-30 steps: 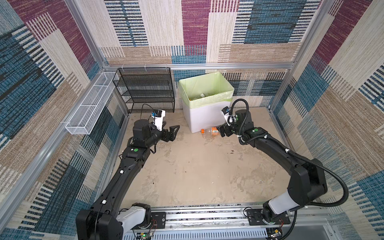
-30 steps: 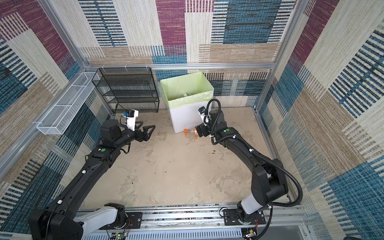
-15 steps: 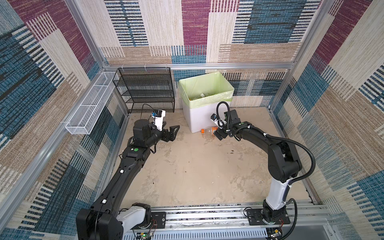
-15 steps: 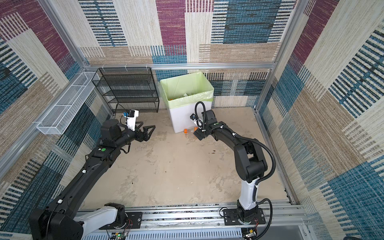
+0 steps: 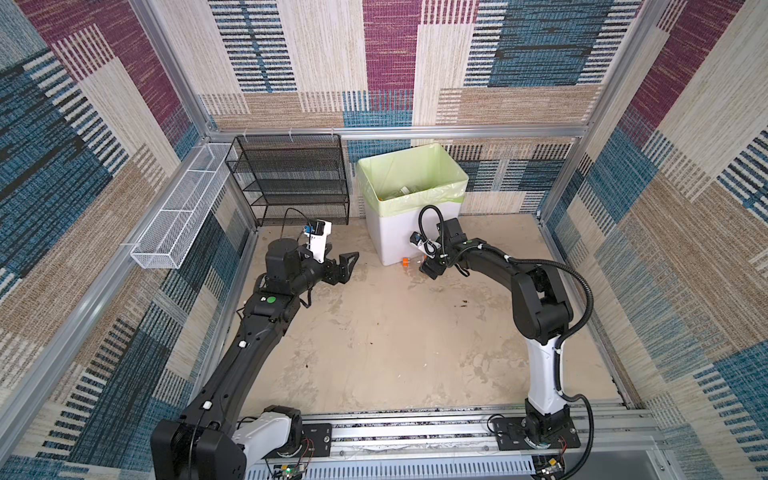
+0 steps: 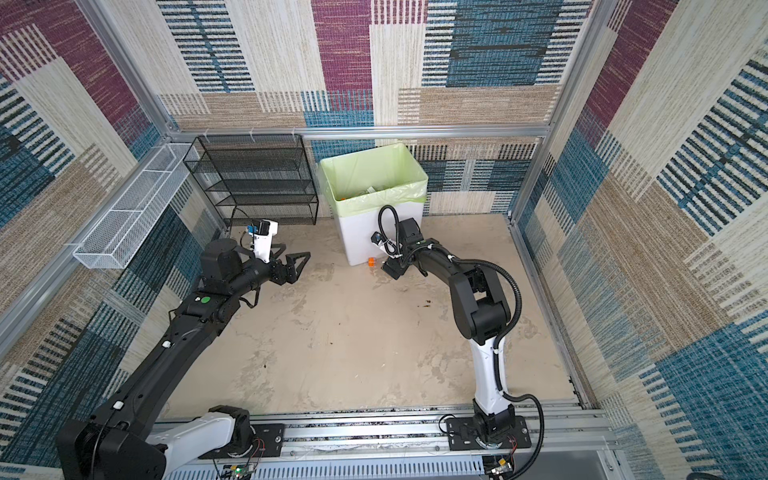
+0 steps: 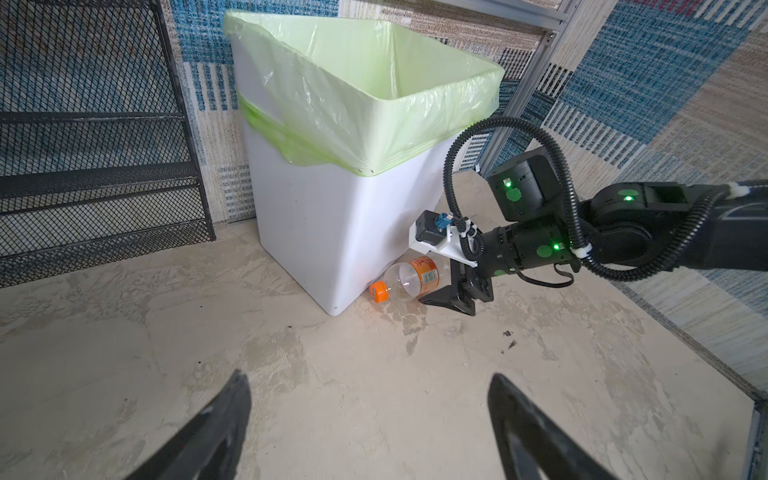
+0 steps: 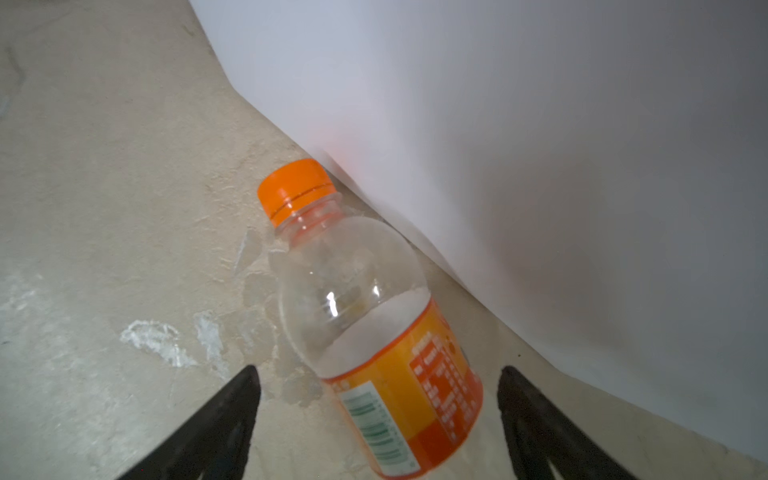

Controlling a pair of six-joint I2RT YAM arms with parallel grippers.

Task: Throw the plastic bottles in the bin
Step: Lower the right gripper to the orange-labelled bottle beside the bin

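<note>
- Right wrist view: the bottle (image 8: 374,332), clear with an orange cap and label, lies on its side on the floor (image 8: 104,208), right along the foot of the bin (image 8: 540,124)
- The right gripper (image 8: 376,374) straddles its label end, fingers spread wide with a gap on each side, clamping nothing
- Left wrist view: the left gripper (image 7: 365,376) hangs over the floor, jaws apart and empty, well apart from the bottle

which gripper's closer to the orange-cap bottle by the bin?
Right. The right gripper straddles the bottle beside the bin; the left gripper hangs well away, near the black rack.
</note>
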